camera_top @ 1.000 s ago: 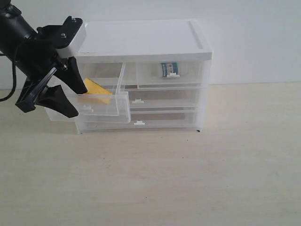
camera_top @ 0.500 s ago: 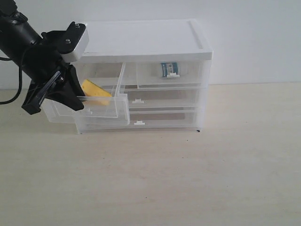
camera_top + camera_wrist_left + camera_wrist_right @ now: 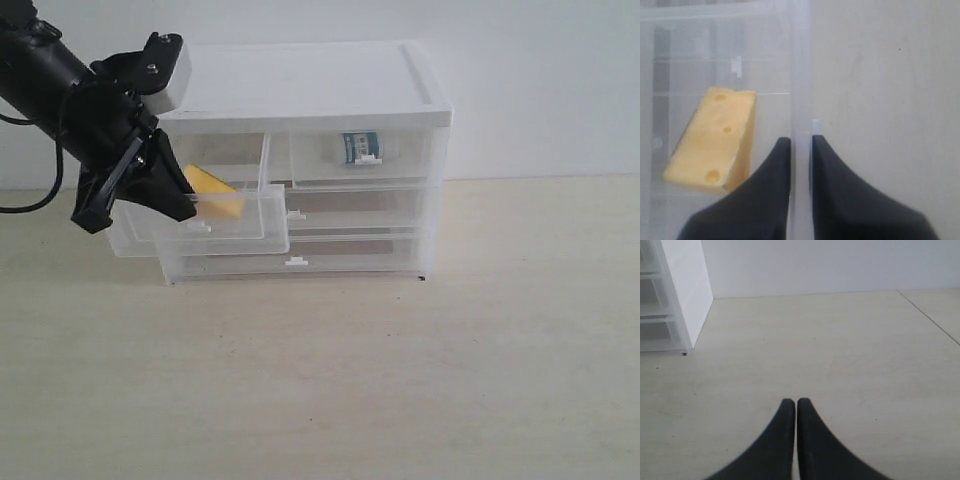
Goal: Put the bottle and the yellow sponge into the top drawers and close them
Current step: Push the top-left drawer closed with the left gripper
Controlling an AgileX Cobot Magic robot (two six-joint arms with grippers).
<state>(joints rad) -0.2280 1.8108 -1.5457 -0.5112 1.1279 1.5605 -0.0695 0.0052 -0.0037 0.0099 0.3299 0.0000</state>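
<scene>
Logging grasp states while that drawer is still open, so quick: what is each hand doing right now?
Left hand: closed on the front wall of the left top drawer.
Right hand: closed, holding nothing.

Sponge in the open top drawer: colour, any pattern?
The yellow sponge is pale orange-yellow with three small round dimples on one face; clearest in left wrist view.
</scene>
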